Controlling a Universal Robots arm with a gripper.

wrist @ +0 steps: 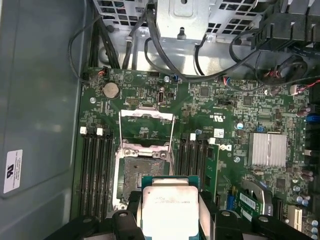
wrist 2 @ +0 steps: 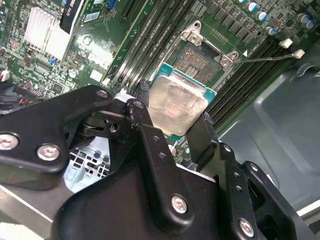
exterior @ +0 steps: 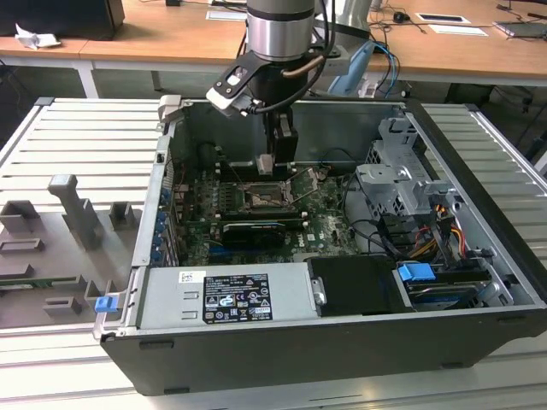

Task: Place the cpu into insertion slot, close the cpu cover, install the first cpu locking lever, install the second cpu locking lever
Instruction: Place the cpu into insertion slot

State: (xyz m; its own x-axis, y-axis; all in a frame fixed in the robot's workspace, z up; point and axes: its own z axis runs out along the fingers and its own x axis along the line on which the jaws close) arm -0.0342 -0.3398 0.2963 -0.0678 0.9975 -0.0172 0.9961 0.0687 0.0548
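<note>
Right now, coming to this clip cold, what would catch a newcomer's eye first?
The black gripper, shut on the small square silver-beige cpu, hangs inside the open black computer case in the exterior view. In the first wrist view the chip hovers close to, not yet in, the square black insertion slot, whose thin silver cpu cover lies flipped open beside it.

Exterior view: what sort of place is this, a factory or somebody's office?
Probably a robotics lab or test workshop: an open computer case lies on a slatted metal workbench, wooden desks stand behind, and a robot arm holds a cpu in its jaws over the motherboard.
</note>
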